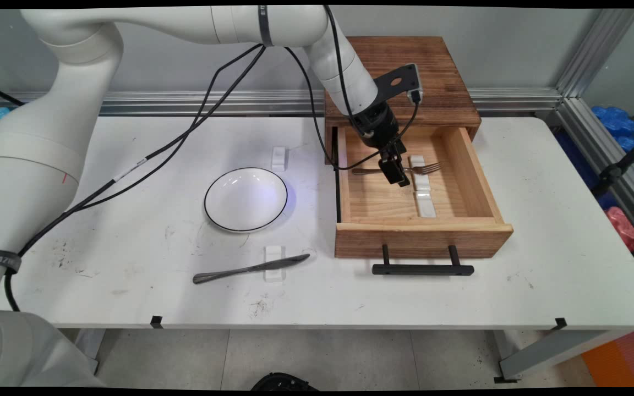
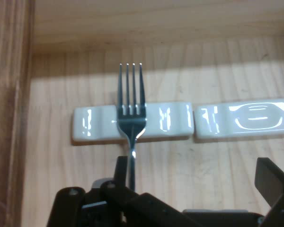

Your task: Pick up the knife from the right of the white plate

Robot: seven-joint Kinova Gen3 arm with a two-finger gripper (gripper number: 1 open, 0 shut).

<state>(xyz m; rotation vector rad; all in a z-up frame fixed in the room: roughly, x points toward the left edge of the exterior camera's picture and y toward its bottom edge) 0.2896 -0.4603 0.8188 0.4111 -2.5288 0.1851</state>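
- Fork [image 2: 131,106] lay in open wooden drawer [image 1: 463,165], tines across a white rest [image 2: 163,124], second rest [image 2: 246,118] beside it.
- Gripper [image 2: 199,182] low over handle; fingers [image 2: 270,182] spread wide, handle beside left finger.
- Plate [image 1: 246,199], knife [image 1: 251,269] well apart on table [image 1: 559,231].

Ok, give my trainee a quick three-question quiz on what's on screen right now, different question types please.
1. True or false: the fork lies inside the open drawer.
2. What is the knife propped on? A) the plate B) a white rest C) the drawer
3. Fill in: the hand is open just above the fork's ____.

Key: 1 true; 2 B; 3 handle.
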